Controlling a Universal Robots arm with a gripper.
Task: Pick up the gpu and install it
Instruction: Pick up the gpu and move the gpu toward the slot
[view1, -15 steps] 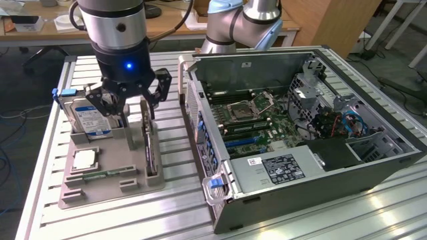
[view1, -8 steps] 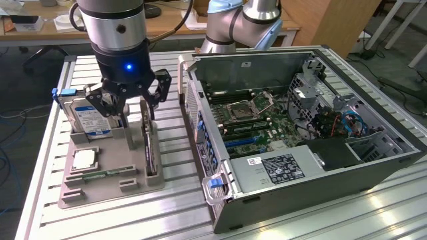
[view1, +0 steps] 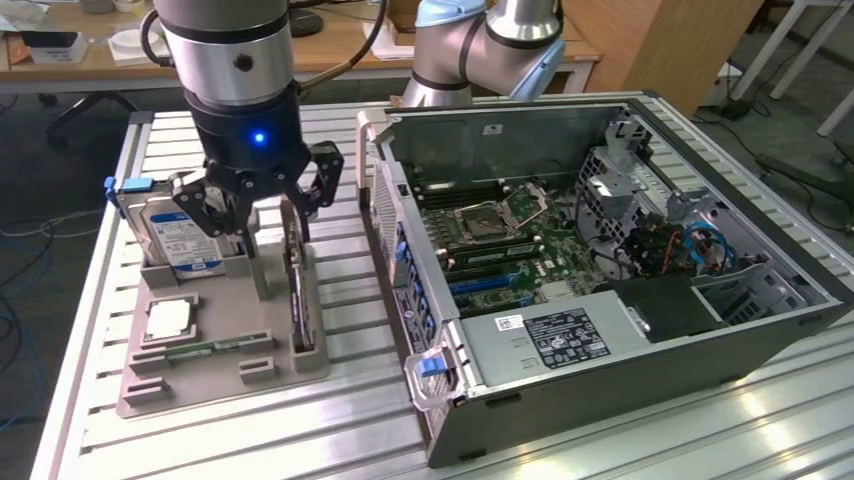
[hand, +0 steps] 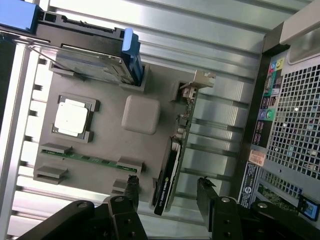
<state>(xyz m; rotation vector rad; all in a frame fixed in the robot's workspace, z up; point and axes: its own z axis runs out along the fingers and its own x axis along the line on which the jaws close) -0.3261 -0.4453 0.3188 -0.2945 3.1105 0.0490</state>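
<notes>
Jaws wide over gpu (hand: 167, 175) edge

place: robotics lab | signs: robot arm (view1: 240, 70), aluminium bench (view1: 747, 420), wooden desk (view1: 134, 68)

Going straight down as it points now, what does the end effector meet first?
Most likely the gpu: it stands edge-on under the gap of the open end effector, whose fingers would pass either side toward the grey tray. Depth is unclear.
</notes>
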